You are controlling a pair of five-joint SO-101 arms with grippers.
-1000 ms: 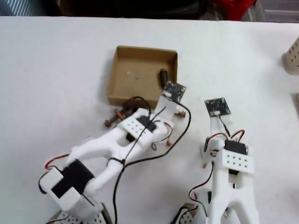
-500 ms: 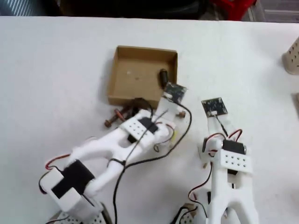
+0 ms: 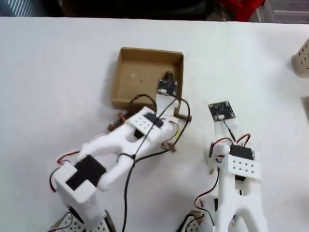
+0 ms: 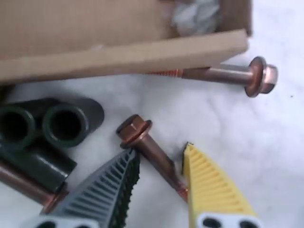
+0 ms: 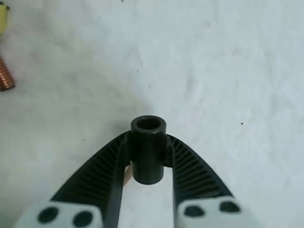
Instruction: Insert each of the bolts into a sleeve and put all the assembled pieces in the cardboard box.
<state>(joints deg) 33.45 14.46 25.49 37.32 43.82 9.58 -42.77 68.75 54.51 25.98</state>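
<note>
Ribbed right end effector (image 5: 147,140) grips a smooth, black, cylindrical sleeve (image 5: 148,154)

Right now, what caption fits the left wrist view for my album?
Open end effector straddles a copper bolt on the table, beside dark sleeves and the cardboard box.

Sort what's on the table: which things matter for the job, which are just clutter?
Job: cardboard box; bolt at left gripper; second bolt beside the box; loose sleeves; sleeve in right gripper.
Lying about: beige perforated object, right edge of table.
</note>
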